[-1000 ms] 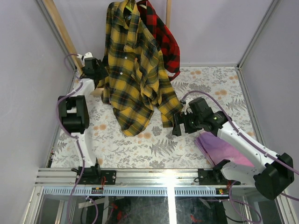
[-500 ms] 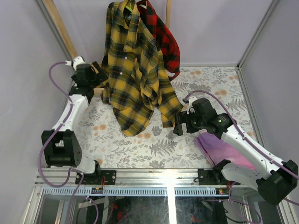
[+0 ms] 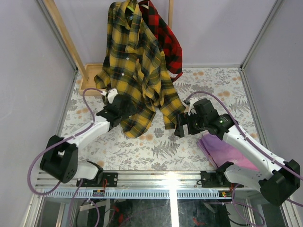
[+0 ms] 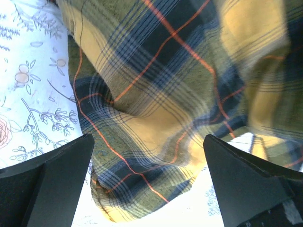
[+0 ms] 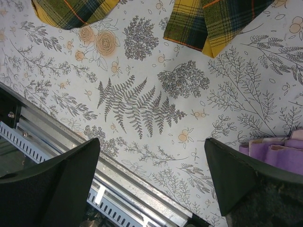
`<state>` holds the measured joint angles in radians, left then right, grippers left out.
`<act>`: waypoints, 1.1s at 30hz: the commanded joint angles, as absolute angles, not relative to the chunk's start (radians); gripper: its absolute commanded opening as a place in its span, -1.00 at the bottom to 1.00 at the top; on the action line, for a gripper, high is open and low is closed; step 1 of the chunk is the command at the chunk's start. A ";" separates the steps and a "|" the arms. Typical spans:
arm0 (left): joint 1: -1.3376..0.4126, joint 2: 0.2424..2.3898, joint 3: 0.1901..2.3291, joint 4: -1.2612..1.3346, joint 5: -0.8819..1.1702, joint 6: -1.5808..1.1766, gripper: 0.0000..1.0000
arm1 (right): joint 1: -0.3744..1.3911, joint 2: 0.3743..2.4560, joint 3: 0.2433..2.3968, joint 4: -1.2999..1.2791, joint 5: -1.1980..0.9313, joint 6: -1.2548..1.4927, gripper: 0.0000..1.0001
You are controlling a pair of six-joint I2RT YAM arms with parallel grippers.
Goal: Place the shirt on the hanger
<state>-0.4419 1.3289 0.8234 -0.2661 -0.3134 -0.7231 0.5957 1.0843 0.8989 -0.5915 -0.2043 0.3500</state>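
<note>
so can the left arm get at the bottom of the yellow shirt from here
Probably yes: the left gripper is open and the lower hem of the shirt hangs right in front of it, with nothing between. Whether it touches the cloth is unclear.

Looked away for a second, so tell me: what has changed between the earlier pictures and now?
The left gripper swung from the shirt's sleeve by the wooden post toward the near side and right. It is now open at the lower hem, gripping nothing. The right gripper barely shifted and is open as before. The shirt, red shirt and purple cloth stayed put.
</note>
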 commanded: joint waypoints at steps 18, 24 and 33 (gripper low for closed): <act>-0.359 1.713 0.881 0.119 -0.436 -0.730 0.92 | 0.596 1.079 0.915 -0.592 -0.237 0.377 0.99; -0.283 1.753 0.909 0.137 -0.397 -0.658 -0.04 | 0.596 1.062 0.914 -0.604 -0.230 0.383 0.99; -0.067 1.758 1.008 0.098 -0.291 -0.630 -1.00 | 0.597 1.060 0.912 -0.605 -0.232 0.390 0.99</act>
